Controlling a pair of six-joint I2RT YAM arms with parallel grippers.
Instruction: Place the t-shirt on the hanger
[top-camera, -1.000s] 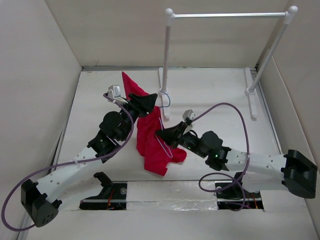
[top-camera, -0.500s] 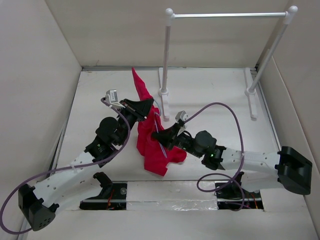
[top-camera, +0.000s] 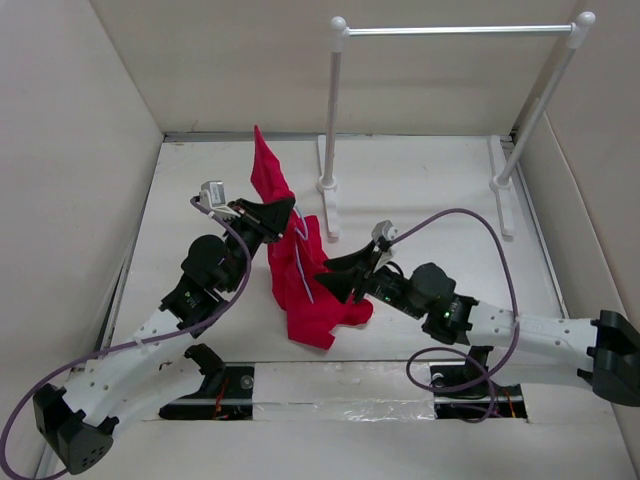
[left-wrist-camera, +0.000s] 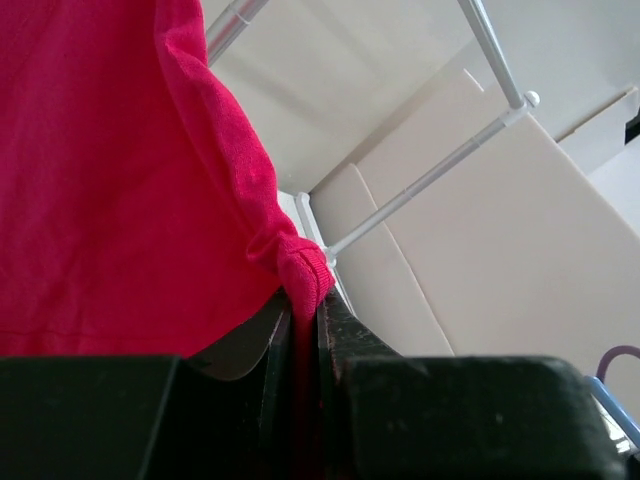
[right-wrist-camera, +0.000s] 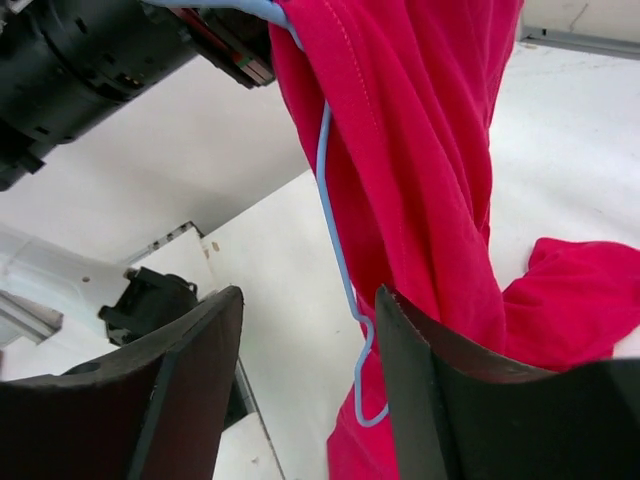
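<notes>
Left gripper (left-wrist-camera: 305, 305) clamped tight on a bunched fold of the red t-shirt (left-wrist-camera: 110, 170), lifting it off the table (top-camera: 430, 190) so the cloth hung in a tall drape with one corner pointing up. Lower part of the shirt lay crumpled on the table. Held up like this probably to open the garment for threading.

Right gripper (right-wrist-camera: 310, 300) jaws spread wide, gripping nothing, aimed at the hanging cloth from just beside it. The pale blue wire hanger (right-wrist-camera: 335, 230) ran down along the shirt's folds, hook end high; its upper end went toward the left gripper, but what held it wasn't clear. Hanger not yet seated in the shirt. White rail stand (top-camera: 335, 120) stood behind, unused.
</notes>
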